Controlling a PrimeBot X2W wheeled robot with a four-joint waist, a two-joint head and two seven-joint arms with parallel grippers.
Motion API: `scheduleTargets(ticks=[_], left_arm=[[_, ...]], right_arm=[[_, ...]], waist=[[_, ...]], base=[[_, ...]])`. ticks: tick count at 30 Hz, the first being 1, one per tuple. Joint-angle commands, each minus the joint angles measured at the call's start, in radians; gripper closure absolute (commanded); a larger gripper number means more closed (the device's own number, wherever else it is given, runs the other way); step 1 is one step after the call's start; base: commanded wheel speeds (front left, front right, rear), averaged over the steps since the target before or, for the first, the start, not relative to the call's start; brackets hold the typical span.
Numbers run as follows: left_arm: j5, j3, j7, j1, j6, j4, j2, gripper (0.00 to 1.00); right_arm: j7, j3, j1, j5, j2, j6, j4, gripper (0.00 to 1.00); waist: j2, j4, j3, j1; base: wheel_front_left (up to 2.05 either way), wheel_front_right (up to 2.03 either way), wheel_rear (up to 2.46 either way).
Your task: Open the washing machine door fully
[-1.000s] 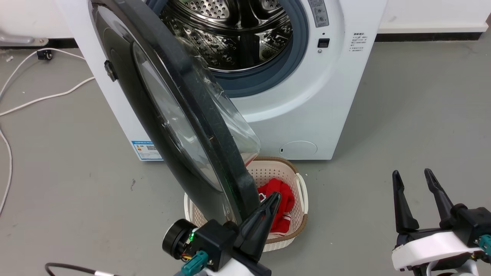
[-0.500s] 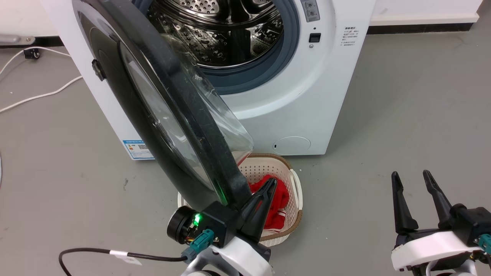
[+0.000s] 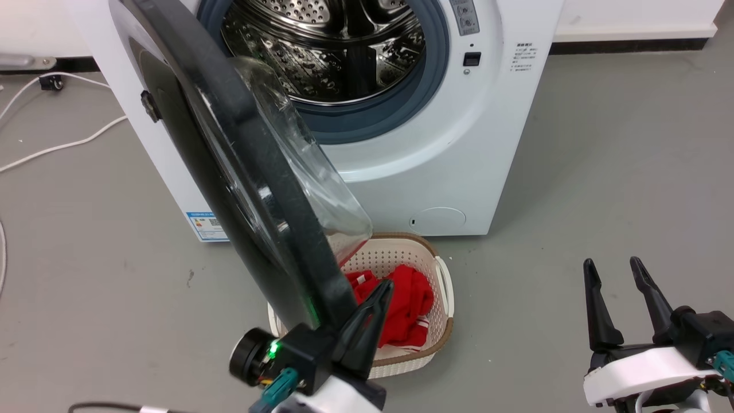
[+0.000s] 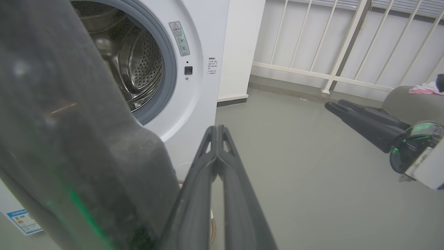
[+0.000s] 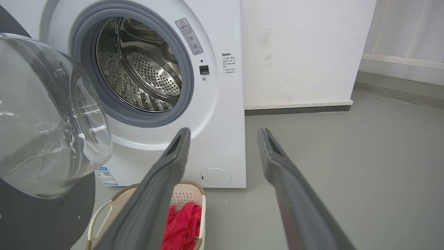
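Door position: You have the washing machine door (image 3: 229,189) swung well out from the washing machine (image 3: 447,143), hinged on the left of the head view and turned almost edge-on to that camera. Its glass bowl (image 3: 309,178) bulges toward the opening.
Machine opening: The steel drum (image 3: 338,46) and grey-blue gasket (image 3: 373,123) are mostly exposed.
Obstruction, low front: A white basket (image 3: 442,287) with a brown rim sits on the grey floor (image 3: 602,172) just in front of the machine, below the round cap (image 3: 438,219). The door's lower edge overlaps the basket's left part in the head view. A red cloth (image 3: 407,301) lies inside.
Other items: White cables (image 3: 63,143) run across the floor to the left, well apart from the door. A blue label (image 3: 205,225) is low on the machine, behind the door. A white railing (image 4: 347,45) stands off to the right in the left wrist view.
Left gripper (image 3: 383,287): Fingers pressed together with nothing between them. It sits at the door's lower edge on the bowl side, with the black rim just beside its fingers. Whether they touch cannot be confirmed.
Right gripper (image 3: 611,263): Fingers spread apart, holding nothing. It is low on the right, well apart from door and machine, and points at the machine front in its own wrist view.
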Motion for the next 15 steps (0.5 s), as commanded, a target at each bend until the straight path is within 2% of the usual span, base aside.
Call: scheduleTargets(ticks=[1,15], left_arm=[[0.002,0.04,-0.005,0.026,0.029,-0.001,0.031,1.0],[0.007,0.056,-0.056,0.212,0.1,-0.149,0.068,1.0]], right_arm=[[0.0,0.001,-0.005,0.001,0.003,-0.001,0.001,0.0],[0.021,-0.016,0.028,-0.017,0.003,-0.001,-0.034,0.0]], waist=[[0.0,0.005,-0.007,0.0],[0.0,0.137,-0.026,0.0]], base=[[0.0,0.0,0.0],[0.0,0.0,0.0]])
